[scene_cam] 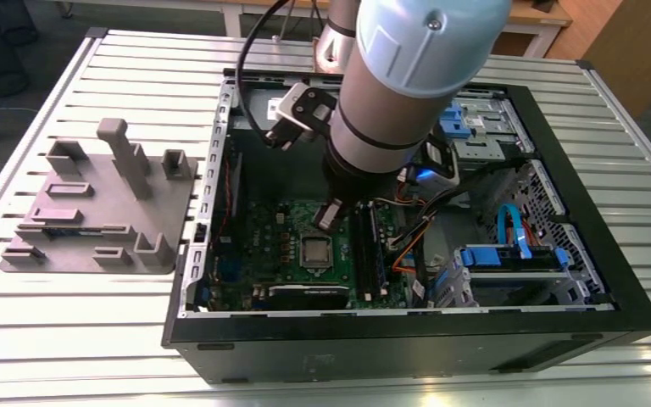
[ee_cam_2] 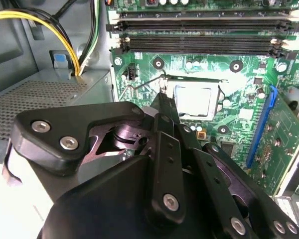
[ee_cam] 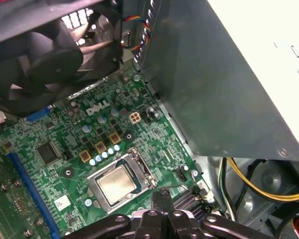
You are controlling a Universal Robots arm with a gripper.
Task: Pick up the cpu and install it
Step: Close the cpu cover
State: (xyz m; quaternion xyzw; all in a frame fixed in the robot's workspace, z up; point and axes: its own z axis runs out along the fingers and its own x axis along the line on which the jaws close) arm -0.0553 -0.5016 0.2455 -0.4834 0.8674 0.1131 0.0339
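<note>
CPU [ee_cam: 117, 183] sits flat inside the motherboard [ee_cam: 55, 169] socket, apparently placed; socket frame looks unlatched, so locking judged outstanding; end effector [ee_cam_2: 163, 89] hovers just above the socket edge, fingertips drawn narrow together, gripping nothing; power supply [ee_cam: 229, 74] stands beside the socket.

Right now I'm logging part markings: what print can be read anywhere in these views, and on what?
Motherboard: white brand logo near the fan, not quoted here.
Motherboard's small white component markings: too small to read.
Cpu lid: no legible print.
</note>
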